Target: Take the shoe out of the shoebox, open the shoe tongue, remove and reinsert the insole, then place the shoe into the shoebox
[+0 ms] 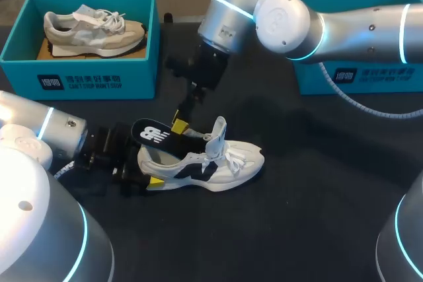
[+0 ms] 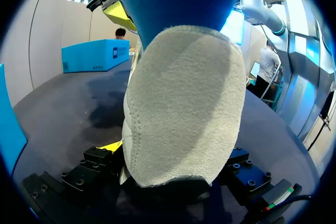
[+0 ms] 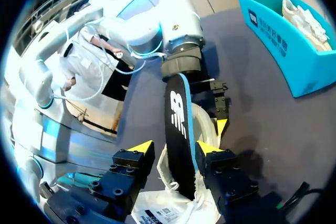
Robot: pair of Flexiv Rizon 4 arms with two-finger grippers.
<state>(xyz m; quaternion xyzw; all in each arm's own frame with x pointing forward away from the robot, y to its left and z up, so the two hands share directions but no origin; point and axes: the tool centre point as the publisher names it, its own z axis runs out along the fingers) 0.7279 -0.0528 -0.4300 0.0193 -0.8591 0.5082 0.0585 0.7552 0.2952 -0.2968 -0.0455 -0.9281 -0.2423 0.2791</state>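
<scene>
Because the black insole stands half out of the white sneaker, with only its lower end inside the collar, we judge the main risk to be a buckle or a slip. If the right gripper closes off-centre or pushes down at a slant, the insole could fold against the raised tongue or spring out onto the table. The sneaker could also twist under that push, should the hold at its heel be weak.

The right gripper's fingers are part open on either side of the insole. One yellow tip sits against its edge and the other stands clear of it, so nothing is clamped there. The left gripper is closed on the sneaker's heel, a finger at each side. The heel hides part of the contact, so we take that grip as probable rather than certain.

The sneaker rests sole down on the table, between the left shoebox and the right shoebox, outside both.
</scene>
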